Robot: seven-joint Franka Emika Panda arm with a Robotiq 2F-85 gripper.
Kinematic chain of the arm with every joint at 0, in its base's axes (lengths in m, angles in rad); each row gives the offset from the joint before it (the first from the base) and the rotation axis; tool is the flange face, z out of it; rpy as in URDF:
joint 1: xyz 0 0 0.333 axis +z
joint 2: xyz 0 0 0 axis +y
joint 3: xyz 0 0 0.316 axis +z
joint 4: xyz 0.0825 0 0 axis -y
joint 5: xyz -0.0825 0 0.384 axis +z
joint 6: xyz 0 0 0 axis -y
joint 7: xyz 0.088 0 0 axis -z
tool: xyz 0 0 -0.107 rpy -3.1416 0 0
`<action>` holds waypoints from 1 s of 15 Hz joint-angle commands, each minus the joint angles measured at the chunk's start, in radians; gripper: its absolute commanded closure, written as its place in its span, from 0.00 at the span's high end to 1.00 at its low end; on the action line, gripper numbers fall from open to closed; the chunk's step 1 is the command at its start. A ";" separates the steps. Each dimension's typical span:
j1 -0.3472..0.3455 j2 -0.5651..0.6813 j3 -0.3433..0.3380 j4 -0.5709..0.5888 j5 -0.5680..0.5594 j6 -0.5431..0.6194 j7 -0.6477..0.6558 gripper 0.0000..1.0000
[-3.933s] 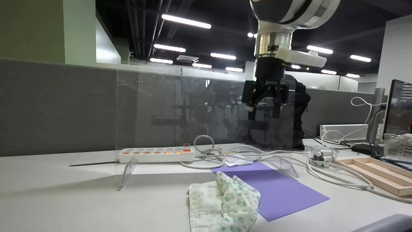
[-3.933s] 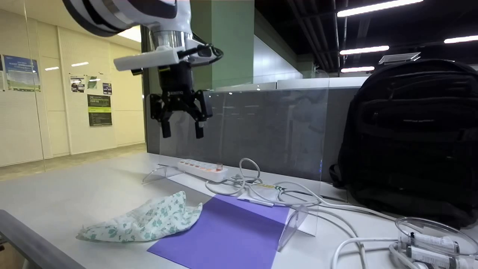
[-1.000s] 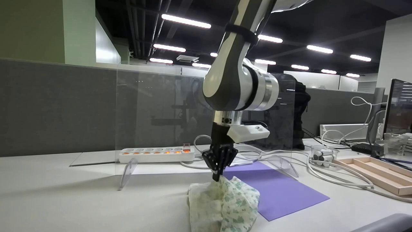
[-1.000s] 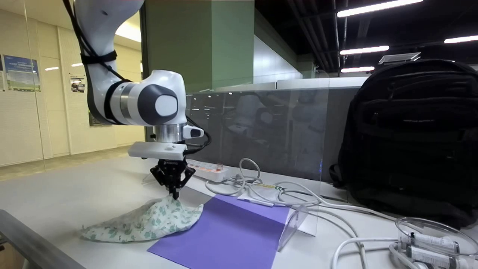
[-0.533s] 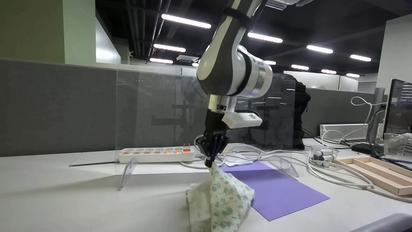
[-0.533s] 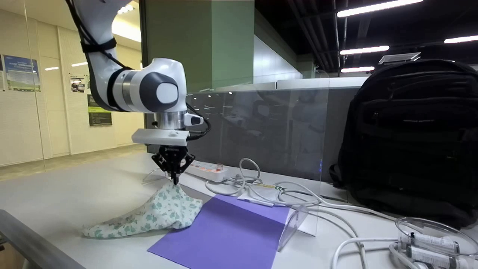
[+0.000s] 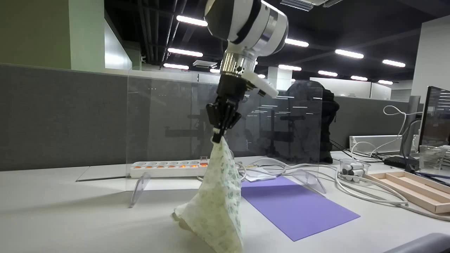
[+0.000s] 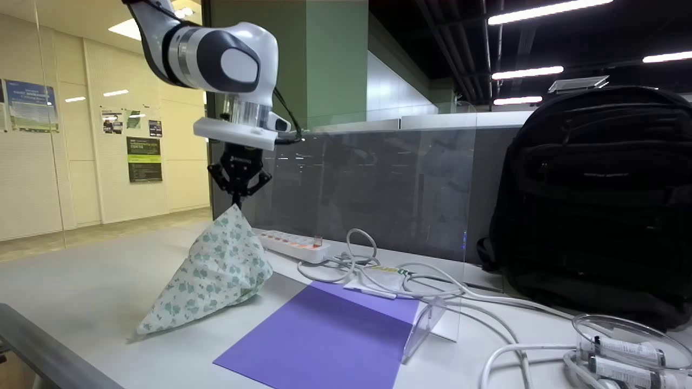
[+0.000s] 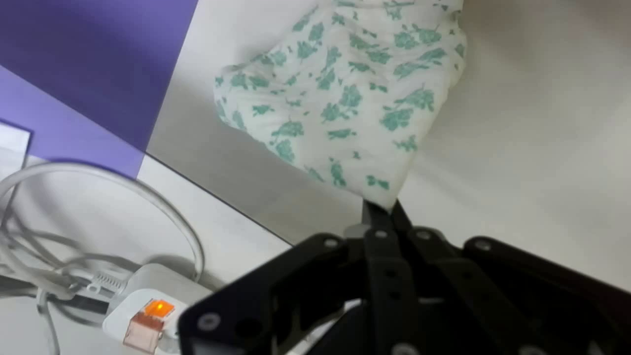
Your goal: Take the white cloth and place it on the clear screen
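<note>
The white cloth (image 7: 219,196), printed with pale green leaves, hangs in a peak from my gripper (image 7: 217,138). In the wrist view, the black fingertips are pressed together on a corner of the cloth (image 9: 340,98). Its lower end trails down at or close to the table in an exterior view, where the cloth (image 8: 213,270) slants to the near side. Behind the gripper stands the clear screen (image 7: 161,119), an upright transparent panel on small clear feet. The gripper is in front of this panel, below its top edge, and the cloth appears apart from it.
A purple sheet (image 8: 324,340) lies partly under the screen. Behind the panel are a white power strip (image 7: 168,170) and looped cables (image 8: 351,259). A black backpack (image 8: 594,216), a clear cup of vials (image 7: 352,170) and a wooden tray (image 7: 415,191) stand farther along.
Earlier the open gripper hung above the crumpled cloth. It came down, shut on the cloth's top, and has since risen, pulling the cloth up.
</note>
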 commanded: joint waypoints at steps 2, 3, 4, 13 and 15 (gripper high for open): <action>0.086 -0.175 -0.111 0.018 -0.040 -0.134 0.023 0.00; 0.116 -0.251 -0.118 0.006 -0.050 -0.158 0.051 0.00; 0.131 -0.278 -0.136 0.013 -0.061 -0.165 0.054 0.00; 0.201 -0.229 -0.198 0.018 -0.083 -0.101 0.013 0.00; 0.212 -0.236 -0.203 0.040 -0.120 -0.076 0.009 0.00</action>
